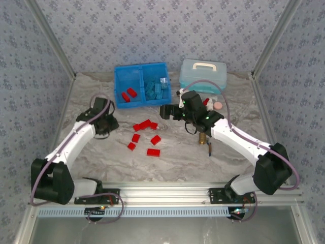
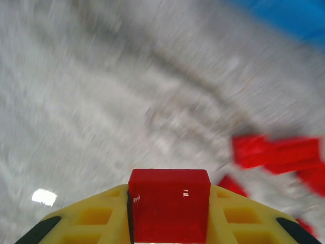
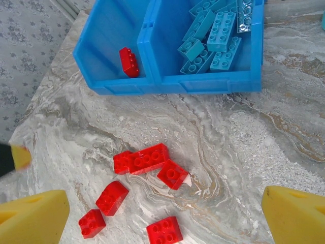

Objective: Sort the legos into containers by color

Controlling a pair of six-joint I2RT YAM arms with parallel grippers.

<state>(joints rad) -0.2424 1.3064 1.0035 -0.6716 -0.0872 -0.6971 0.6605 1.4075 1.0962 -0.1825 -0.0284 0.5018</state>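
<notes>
Left tool (image 1: 105, 123) is pinching a red brick (image 2: 169, 206) between its yellow fingers (image 2: 101, 218), over the bench (image 1: 101, 152) just left of the loose pile. That wrist view is pretty blurry, though. Right tool (image 3: 162, 203) is spread wide above the scattered red legos (image 3: 147, 160), with nothing in it. The blue tray (image 3: 203, 81) sits at the back, with a couple of red ones (image 1: 128, 95) in the left compartment and light blue ones (image 3: 218, 35) in the right. A pale lidded case (image 1: 203, 73) is just beside the tray, and a brass fitting (image 1: 203, 138) sits by the right arm.
</notes>
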